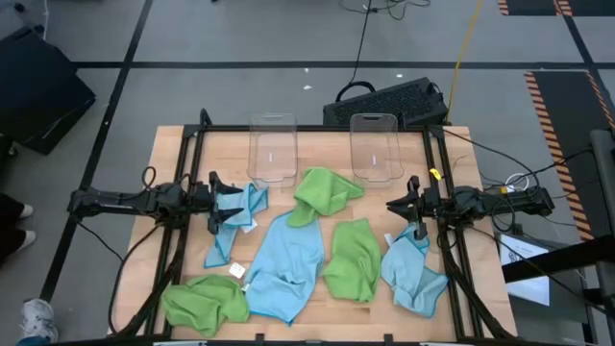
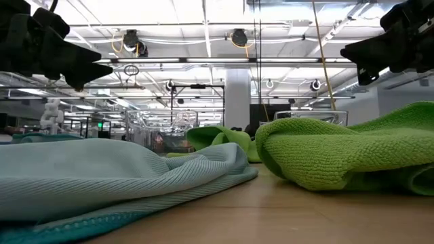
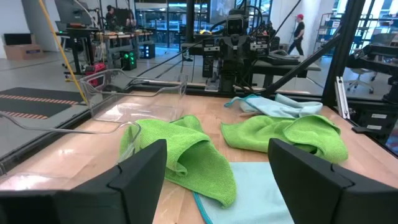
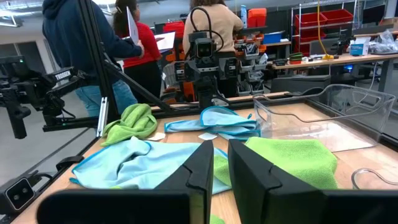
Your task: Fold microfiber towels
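Note:
Several microfiber towels lie crumpled on the wooden table. Lime green ones lie at the middle, right of middle and near left. Light blue ones lie at the middle, left and right. My left gripper hangs open above the left blue towel, pointing toward the table's right. My right gripper is shut on nothing, faces left, and hangs above the right blue towel's far corner. In the low view, both grippers hang clear of the cloths.
Two clear plastic bins stand at the table's far edge. A black case lies beyond it. Dark frame rails run along both sides. People stand in the room behind.

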